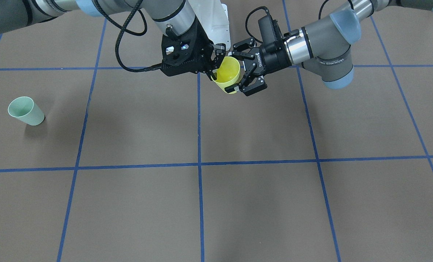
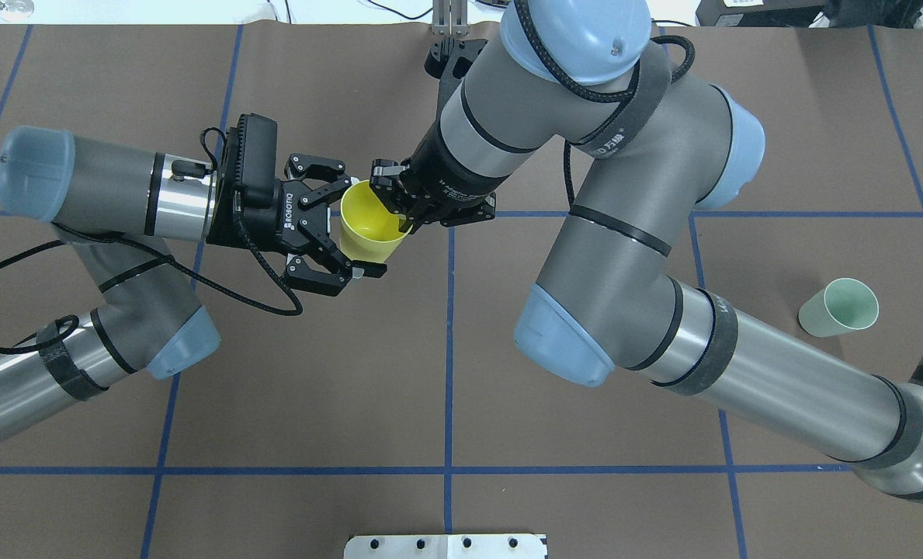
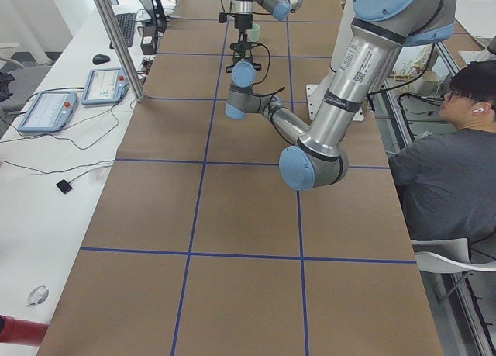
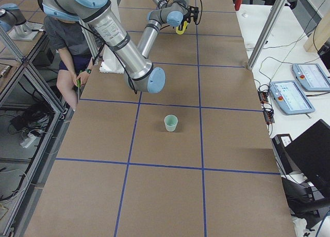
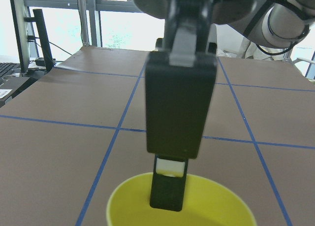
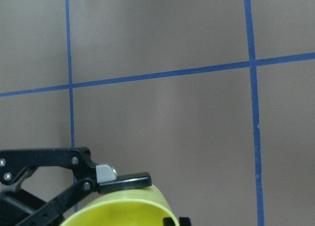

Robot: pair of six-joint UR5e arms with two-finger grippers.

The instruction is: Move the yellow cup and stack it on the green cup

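Blue tape lines (image 1: pixel 200 163) on the brown table (image 1: pixel 260 211) fill the front view's foreground; beyond, the left gripper (image 1: pixel 237 71) is opening around the yellow cup (image 1: pixel 228 74) held aloft. The right gripper (image 1: pixel 217 62) is closed on the cup's rim, one finger inside, the other outside. The green cup (image 1: pixel 25 111) stands upright well apart, on the robot's right. Overhead, "ROBOTIQ" reads on the left gripper. Left wrist: a dark finger dips inside the yellow rim. Right wrist: the left gripper touches that rim. Side views: a seated person (image 3: pixel 449 162), two pendants (image 4: pixel 296 95)
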